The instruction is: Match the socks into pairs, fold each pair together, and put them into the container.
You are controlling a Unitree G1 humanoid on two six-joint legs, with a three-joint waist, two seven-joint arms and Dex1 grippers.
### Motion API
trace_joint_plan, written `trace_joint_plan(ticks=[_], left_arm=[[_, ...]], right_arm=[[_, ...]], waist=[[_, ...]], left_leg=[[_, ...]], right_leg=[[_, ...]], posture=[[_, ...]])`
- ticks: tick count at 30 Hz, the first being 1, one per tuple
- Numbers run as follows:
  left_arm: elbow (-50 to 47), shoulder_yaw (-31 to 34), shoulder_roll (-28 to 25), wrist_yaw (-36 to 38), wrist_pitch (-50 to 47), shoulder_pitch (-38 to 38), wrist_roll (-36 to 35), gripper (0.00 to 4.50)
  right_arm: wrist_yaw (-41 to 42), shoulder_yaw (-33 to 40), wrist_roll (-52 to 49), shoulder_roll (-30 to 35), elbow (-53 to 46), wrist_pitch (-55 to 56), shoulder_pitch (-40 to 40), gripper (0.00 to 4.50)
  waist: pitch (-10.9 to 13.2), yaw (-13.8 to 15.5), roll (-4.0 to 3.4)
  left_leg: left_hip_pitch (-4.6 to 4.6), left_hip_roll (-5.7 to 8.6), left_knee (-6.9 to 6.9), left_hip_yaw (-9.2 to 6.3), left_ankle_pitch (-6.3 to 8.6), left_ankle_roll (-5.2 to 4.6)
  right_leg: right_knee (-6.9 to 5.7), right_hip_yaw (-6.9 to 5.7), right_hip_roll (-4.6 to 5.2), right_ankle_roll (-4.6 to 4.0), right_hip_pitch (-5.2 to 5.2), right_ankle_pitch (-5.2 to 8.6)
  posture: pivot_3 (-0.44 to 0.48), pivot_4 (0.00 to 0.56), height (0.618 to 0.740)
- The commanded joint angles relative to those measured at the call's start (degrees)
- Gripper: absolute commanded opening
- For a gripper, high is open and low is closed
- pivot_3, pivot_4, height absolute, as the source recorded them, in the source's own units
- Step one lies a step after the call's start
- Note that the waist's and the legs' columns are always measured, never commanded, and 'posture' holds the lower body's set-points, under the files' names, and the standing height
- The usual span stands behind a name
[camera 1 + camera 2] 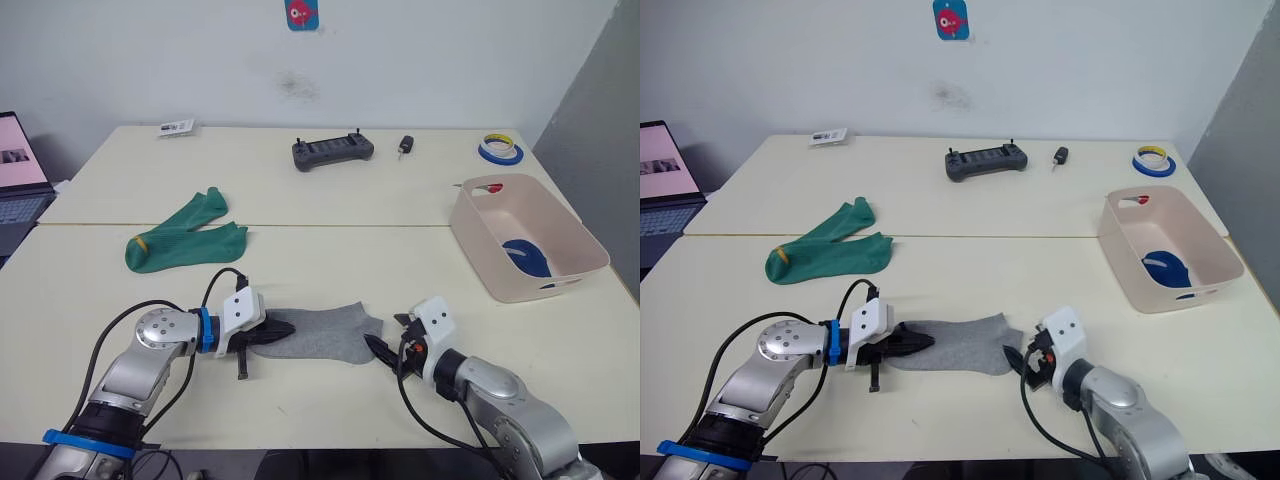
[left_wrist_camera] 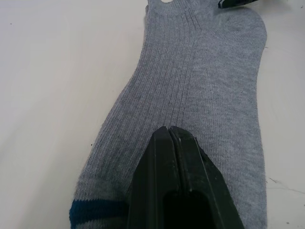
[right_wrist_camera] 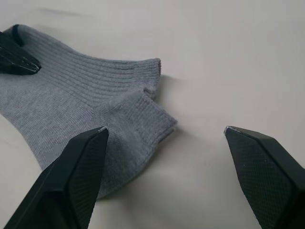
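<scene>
We saw the grey socks (image 1: 325,334) lying lengthwise across the lower centre, our left gripper (image 1: 280,328) clenched, pressing their striped end, our right gripper (image 3: 164,136) spread wide just off the opposite end.

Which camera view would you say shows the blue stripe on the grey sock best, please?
The left wrist view: the stripe crosses the grey sock beside the shut left end effector. The head views show the sock whole; the right wrist view shows its other end.
</scene>
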State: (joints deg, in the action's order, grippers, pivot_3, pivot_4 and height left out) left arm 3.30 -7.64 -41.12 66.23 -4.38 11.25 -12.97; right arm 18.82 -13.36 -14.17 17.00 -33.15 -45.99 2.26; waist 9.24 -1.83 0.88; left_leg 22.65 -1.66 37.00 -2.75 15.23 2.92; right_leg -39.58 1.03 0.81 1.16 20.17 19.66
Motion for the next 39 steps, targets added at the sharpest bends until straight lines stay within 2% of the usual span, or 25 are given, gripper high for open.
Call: trace_joint_plan(ticks=[1,10,18,23,31,39], left_arm=[[0.0,-1.4,0.4,-0.7,-0.3,-1.3,1.8,0.00],[-1.3,-0.1,0.7,-1.8,-1.3,-1.0,0.3,0.00],[-8.8,2.1,0.3,-1.0,-10.0,3.2,-5.5,0.00],[-9.4,-0.2,1.5,-0.9,-11.6,5.3,-4.6,0.00],[-3.4,-6.5,5.4,-1.4,-8.2,7.2,1.7,0.00],[0.0,-7.7,5.2,-1.1,-6.1,7.9,4.2,0.00]], right_arm=[[-0.8,-3.5,0.7,-0.6,0.2,-2.6,-0.7,3.24],[0.2,-3.6,0.5,-0.3,-1.5,-0.7,-1.1,0.03],[3.6,2.2,-1.1,4.6,-3.5,0.0,-1.2,0.03],[5.8,4.9,-2.7,7.6,-3.5,0.0,-1.7,0.03],[7.1,5.7,-3.4,9.6,-3.6,0.2,-2.1,0.03],[9.1,6.0,-4.8,11.0,-5.5,0.3,-3.1,0.03]], waist=[[0.0,0.0,0.00],[-0.1,0.0,0.02],[0.0,0.2,0.02],[0.0,0.2,0.01],[0.0,0.1,0.01],[0.0,0.1,0.01]], left_leg=[[-0.01,0.00,0.00,0.01,0.00,0.00],[-0.01,0.01,0.00,-0.01,0.00,0.00],[0.12,0.06,0.03,-0.03,0.00,0.00],[0.12,0.09,0.03,0.00,0.00,0.00],[0.13,0.05,0.04,-0.02,0.00,0.00],[0.12,0.06,0.04,-0.02,0.00,0.00]], right_leg=[[0.00,0.01,0.00,0.00,0.00,0.00],[0.00,-0.01,0.00,0.00,-0.02,0.00],[0.02,-0.05,-0.01,0.00,0.03,0.00],[0.04,-0.02,-0.11,0.00,0.03,0.00],[0.04,0.00,-0.21,0.00,0.03,0.00],[0.03,0.00,-0.21,0.00,0.02,0.00]], posture=[[0.000,0.150,0.740],[0.000,0.150,0.740],[0.000,0.150,0.740],[0.000,0.150,0.740],[0.000,0.150,0.740],[0.000,0.150,0.740]])
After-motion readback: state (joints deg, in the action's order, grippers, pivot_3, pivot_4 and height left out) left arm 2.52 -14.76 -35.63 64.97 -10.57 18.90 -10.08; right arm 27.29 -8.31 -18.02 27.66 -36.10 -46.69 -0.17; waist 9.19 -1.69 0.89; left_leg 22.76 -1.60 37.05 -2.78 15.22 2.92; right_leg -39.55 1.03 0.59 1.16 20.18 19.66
